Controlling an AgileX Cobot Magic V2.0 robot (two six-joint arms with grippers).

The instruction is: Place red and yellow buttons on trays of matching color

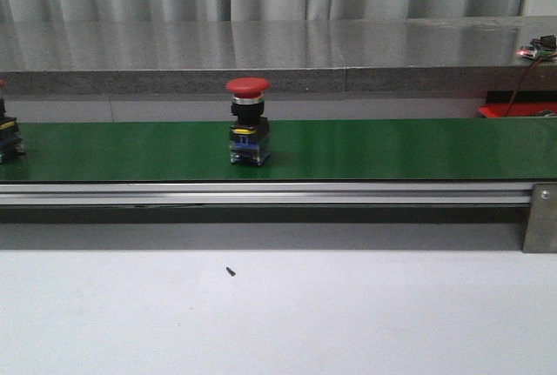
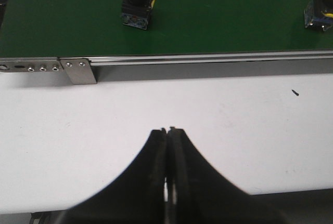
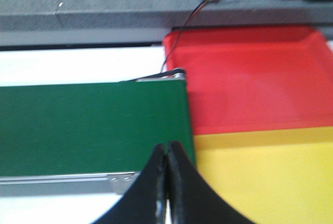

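Red button (image 1: 247, 123): upright on green belt (image 1: 392, 149), cap up, long axis vertical.
Second button (image 1: 7, 138): belt's left edge, cut off.
Red tray (image 3: 250, 78): bare.
Yellow tray (image 3: 270, 177): bare.
Left hand (image 2: 168, 130): clenched, over white surface (image 2: 156, 130).
Right hand (image 3: 166, 146): clenched, holding nothing.

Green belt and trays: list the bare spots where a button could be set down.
Free: green belt right of the red button; also the red tray and yellow tray, both bare where visible. Crowded: the belt's left end, with a second button.
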